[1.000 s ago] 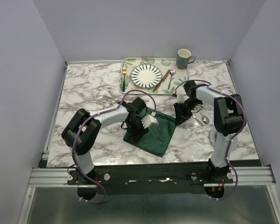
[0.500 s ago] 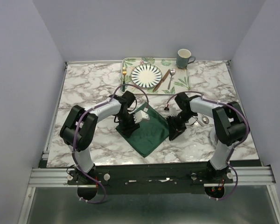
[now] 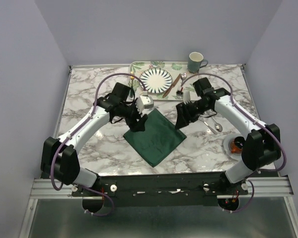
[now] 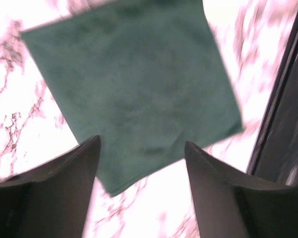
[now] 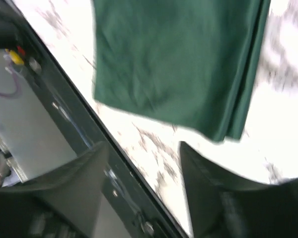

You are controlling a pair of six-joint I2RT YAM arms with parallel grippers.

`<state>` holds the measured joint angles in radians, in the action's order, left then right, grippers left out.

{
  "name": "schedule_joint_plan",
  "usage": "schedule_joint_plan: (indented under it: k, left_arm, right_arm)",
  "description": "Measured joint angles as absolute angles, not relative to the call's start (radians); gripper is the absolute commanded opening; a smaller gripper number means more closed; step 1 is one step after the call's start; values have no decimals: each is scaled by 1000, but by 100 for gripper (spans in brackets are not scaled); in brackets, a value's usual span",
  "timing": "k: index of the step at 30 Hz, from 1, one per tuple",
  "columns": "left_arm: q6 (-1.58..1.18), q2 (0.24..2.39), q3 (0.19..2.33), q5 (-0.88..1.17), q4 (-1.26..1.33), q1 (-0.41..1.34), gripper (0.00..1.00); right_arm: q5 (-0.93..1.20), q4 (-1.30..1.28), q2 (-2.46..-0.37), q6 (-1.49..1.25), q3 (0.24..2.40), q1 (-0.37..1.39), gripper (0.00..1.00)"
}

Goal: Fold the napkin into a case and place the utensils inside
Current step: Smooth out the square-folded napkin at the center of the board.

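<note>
Close to the arm bases, the napkin (image 3: pixel 155 138) lies flat on the counter (image 3: pixel 89 99), a folded square turned cornerwise and not yet a narrow case. Just beyond it, the left fingers (image 3: pixel 138 124) and right fingers (image 3: pixel 181 120) hover spread apart and empty, one over each far edge, equally near. Farther back, the fork (image 3: pixel 132 82), knife (image 3: pixel 171 85) and spoon (image 3: pixel 182 83) rest on the tray (image 3: pixel 139 65).

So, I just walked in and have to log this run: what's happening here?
Two robot arms are working on a dark green napkin, which lies flat on the marble table. The left gripper and right gripper hover open above its far edges, holding nothing. The fork, knife and spoon lie on the tray beside the plate.
</note>
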<state>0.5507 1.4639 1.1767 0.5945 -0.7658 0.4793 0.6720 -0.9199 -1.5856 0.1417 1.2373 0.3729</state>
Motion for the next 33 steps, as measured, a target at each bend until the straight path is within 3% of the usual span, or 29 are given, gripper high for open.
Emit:
schedule_joint_plan:
  k: [1, 2, 3, 8, 15, 22, 33]
  left_arm:
    - [471, 1440, 1168, 626, -712, 462, 97]
    - [406, 1427, 1157, 646, -663, 454, 99]
    - [317, 1406, 1131, 671, -587, 441, 99]
    - [-84, 1384, 985, 758, -282, 416, 98]
    - [-555, 1518, 789, 869, 115, 356, 93]
    - [-733, 1713, 685, 919, 373, 250, 87]
    - [-757, 1917, 749, 1097, 439, 141, 80]
  right_arm:
    - [686, -907, -1587, 144, 1280, 373, 92]
    - [715, -888, -1592, 136, 1320, 373, 99]
    - [733, -878, -1595, 133, 1338, 373, 100]
    - [897, -732, -1670, 15, 1386, 378, 100]
    - [1030, -590, -1880, -129, 1311, 436, 100]
    - [1054, -575, -2032, -123, 1280, 377, 100]
    - [1181, -607, -2093, -97, 1208, 318, 100]
